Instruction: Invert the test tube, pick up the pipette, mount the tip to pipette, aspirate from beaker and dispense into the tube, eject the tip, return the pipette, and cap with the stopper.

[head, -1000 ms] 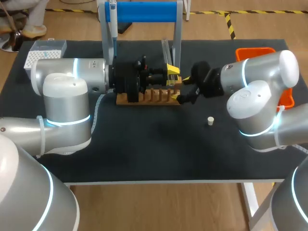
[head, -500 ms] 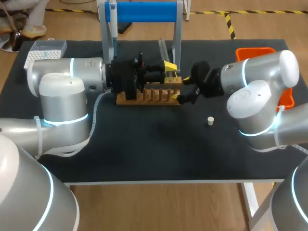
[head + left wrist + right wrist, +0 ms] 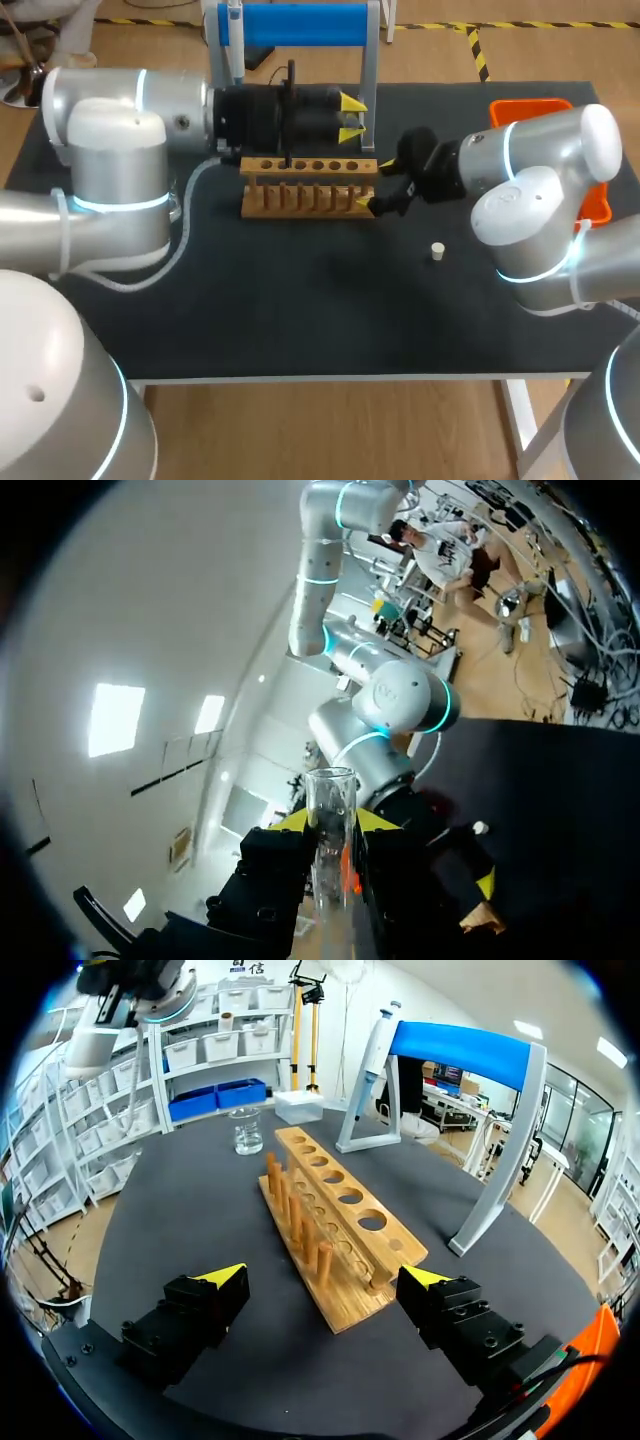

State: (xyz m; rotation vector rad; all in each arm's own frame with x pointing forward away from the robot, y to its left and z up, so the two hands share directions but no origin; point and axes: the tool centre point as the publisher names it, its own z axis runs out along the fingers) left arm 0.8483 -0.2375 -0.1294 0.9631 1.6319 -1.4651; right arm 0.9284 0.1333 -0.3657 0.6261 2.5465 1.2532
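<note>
Left jaws are clamped on one clear test tube [image 3: 330, 820], a yellow tip [image 3: 290, 822] on either side of the glass. The tube runs out ahead of them, with its open rim at the far end. From the head view, the left arm [image 3: 120, 120] comes in from the left with those jaws pointing rightward, off the counter, just behind the wooden rack [image 3: 310, 185] and in front of the blue pipette stand [image 3: 300, 25] (the tube itself I cannot make out from there). Right jaws stand wide apart and hold nothing. One finger sits to each side of the rack's near end, neither touching it in the wrist view. The right arm [image 3: 540, 150] comes in from the right.

By count:
- one rack, with six round holes in its top board and a row of pegs along its front (too crowded to count surely)
- one stand, with one pipette [image 3: 375, 1045] hanging at its post
- one glass beaker [image 3: 247, 1130] beyond the rack's far end
- one white box [image 3: 297, 1106] near the beaker
- one small white stopper [image 3: 437, 251] lying alone on the counter, in front of the rack's right end and apart from it
- one orange bin [image 3: 545, 108] at the far right edge, partly behind the right arm

The counter [image 3: 300, 310] has a dark, matte covering with a pale edge along its front.
</note>
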